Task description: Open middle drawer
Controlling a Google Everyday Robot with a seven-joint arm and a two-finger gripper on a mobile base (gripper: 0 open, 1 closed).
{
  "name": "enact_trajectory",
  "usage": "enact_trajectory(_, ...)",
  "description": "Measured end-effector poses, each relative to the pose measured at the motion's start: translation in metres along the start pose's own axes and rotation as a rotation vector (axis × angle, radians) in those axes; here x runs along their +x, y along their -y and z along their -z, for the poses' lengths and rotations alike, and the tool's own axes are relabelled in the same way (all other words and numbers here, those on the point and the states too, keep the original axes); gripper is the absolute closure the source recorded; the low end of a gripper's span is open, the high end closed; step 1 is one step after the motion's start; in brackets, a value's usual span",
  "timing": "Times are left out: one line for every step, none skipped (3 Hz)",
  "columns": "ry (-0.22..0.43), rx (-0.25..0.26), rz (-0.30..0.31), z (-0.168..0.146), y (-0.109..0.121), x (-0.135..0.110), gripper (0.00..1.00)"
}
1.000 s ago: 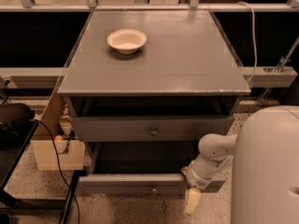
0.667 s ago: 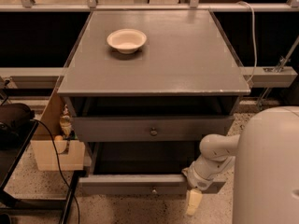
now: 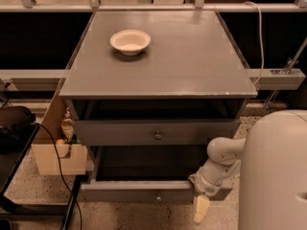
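The grey cabinet (image 3: 158, 75) shows two drawer fronts, each with a small round knob. The upper front (image 3: 120, 132) stands slightly out, with a dark space above it. The lower visible front, which I take as the middle drawer (image 3: 124, 190), is pulled out further, with dark inside behind it. A third, lowest drawer is hidden beneath it. My gripper (image 3: 201, 207) hangs at the right end of the middle drawer's front, pointing down toward the floor, with the white arm (image 3: 223, 159) bent above it. It is to the right of the knob (image 3: 158, 196), not on it.
A white bowl (image 3: 130, 41) sits on the cabinet top. A cardboard box (image 3: 57, 152) with a cable stands at the cabinet's left, next to a dark table (image 3: 14, 147). My white body (image 3: 276, 176) fills the lower right. Rails and a cable run behind.
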State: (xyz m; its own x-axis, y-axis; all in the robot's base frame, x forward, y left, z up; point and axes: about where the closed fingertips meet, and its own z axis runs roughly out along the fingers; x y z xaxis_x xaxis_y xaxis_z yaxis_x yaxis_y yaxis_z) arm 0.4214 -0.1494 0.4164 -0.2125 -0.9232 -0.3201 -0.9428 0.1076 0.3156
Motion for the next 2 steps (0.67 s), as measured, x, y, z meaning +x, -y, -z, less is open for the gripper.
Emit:
enact_trajectory(-0.002,-0.025,-0.01,0.0,-0.003,0.003,0.0)
enact_trajectory(-0.013,-0.047,-0.027,0.009,-0.021,0.012,0.0)
